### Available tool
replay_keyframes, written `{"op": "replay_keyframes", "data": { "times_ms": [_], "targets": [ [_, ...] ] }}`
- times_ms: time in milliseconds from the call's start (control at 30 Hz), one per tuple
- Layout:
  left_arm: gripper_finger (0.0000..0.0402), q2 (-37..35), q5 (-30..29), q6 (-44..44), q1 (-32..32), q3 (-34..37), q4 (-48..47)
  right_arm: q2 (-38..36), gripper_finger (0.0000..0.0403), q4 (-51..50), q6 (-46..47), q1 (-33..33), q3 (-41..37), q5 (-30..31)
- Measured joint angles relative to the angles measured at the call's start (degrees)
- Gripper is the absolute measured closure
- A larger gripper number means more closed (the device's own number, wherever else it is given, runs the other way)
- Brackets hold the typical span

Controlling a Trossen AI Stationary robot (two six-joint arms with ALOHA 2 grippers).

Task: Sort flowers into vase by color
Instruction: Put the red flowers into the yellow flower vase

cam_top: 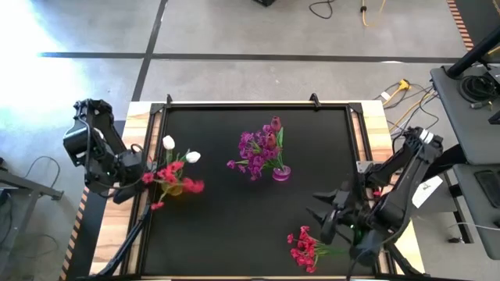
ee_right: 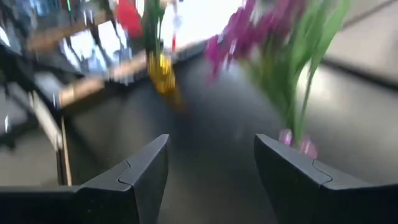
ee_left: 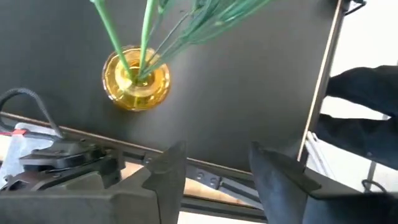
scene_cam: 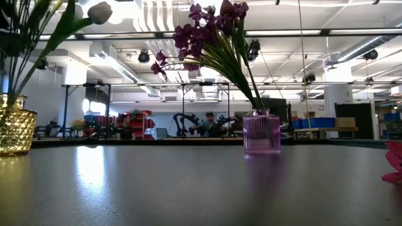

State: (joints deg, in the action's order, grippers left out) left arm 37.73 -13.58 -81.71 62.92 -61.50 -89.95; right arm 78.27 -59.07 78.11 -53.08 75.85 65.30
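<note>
A yellow glass vase (cam_top: 175, 188) (ee_left: 135, 78) (scene_cam: 14, 130) stands near the table's left edge and holds red blossom clusters and white tulip buds (cam_top: 192, 157). A pink-purple glass vase (cam_top: 281, 173) (scene_cam: 261, 132) (ee_right: 297, 142) at mid-table holds purple blossoms (cam_top: 251, 150) and pink tulip buds. One red blossom stem (cam_top: 305, 247) (scene_cam: 394, 164) lies flat near the table's near right corner. My left gripper (cam_top: 131, 186) (ee_left: 214, 171) hovers open over the left edge, short of the yellow vase. My right gripper (cam_top: 319, 209) (ee_right: 211, 168) is open above the table, just beyond the lying red stem.
Raised rails frame the black table top (cam_top: 234, 226) on all sides. Bare black surface lies between the two vases and along the near edge. The lying stem's green stalk (cam_top: 337, 250) runs under my right arm. Cables and equipment sit on the floor beyond the table's right side.
</note>
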Motion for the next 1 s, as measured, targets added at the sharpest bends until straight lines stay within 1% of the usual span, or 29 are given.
{"op": "replay_keyframes", "data": {
  "times_ms": [67, 133, 200, 267, 367, 467, 533, 567, 633, 800, 933, 1000],
  "targets": [
    [0.0239, 0.9, -0.1, 0.0, 0.0, -1.5, -0.1, 1.9, 0.0179, 0.1, 0.1, 0.0, 0.0, -5.7],
    [0.0240, 1.9, -1.5, 0.1, 0.0, -3.7, 0.0, 4.5, 0.0179, 0.3, 0.1, 0.0, 0.0, -12.2],
    [0.0241, 3.1, -4.6, 0.2, 0.0, -6.2, 0.2, 7.4, 0.0179, 0.2, 0.0, 0.0, 0.0, -19.8],
    [0.0243, 4.4, -8.6, 1.3, 0.0, -9.0, 0.5, 10.4, 0.0179, -0.3, -1.1, 0.0, 0.0, -28.6],
    [0.0244, 6.7, -15.4, 5.3, 0.0, -12.9, 1.5, 15.1, 0.0179, -0.5, -4.2, 0.0, -0.1, -42.4],
    [0.0245, 8.4, -20.5, 9.6, 0.0, -15.4, 1.6, 19.0, 0.0179, -0.4, -6.3, 0.0, -0.2, -55.9],
    [0.0245, 8.9, -22.5, 11.1, 0.0, -16.1, 1.6, 20.6, 0.0179, -0.3, -6.6, 0.0, -0.2, -63.0],
    [0.0245, 8.9, -23.3, 11.2, 0.0, -16.2, 1.5, 21.1, 0.0179, -0.2, -6.7, 0.0, -0.2, -65.5],
    [0.0245, 8.9, -24.7, 11.2, 0.0, -16.0, 1.5, 21.3, 0.0179, 0.0, -7.2, 0.0, -0.2, -68.3],
    [0.0245, 8.7, -25.0, 9.5, 0.0, -13.9, 1.6, 21.2, 0.0179, 1.3, -12.1, -0.1, -2.3, -68.5],
    [0.0245, 8.9, -24.9, 8.3, 0.0, -11.9, 1.7, 21.3, 0.0179, 11.1, -15.0, 0.8, -7.3, -71.6],
    [0.0245, 8.9, -24.9, 7.6, 0.0, -11.1, 2.0, 21.3, 0.0184, 15.5, -14.8, 1.2, -9.7, -71.7]
  ]
}}
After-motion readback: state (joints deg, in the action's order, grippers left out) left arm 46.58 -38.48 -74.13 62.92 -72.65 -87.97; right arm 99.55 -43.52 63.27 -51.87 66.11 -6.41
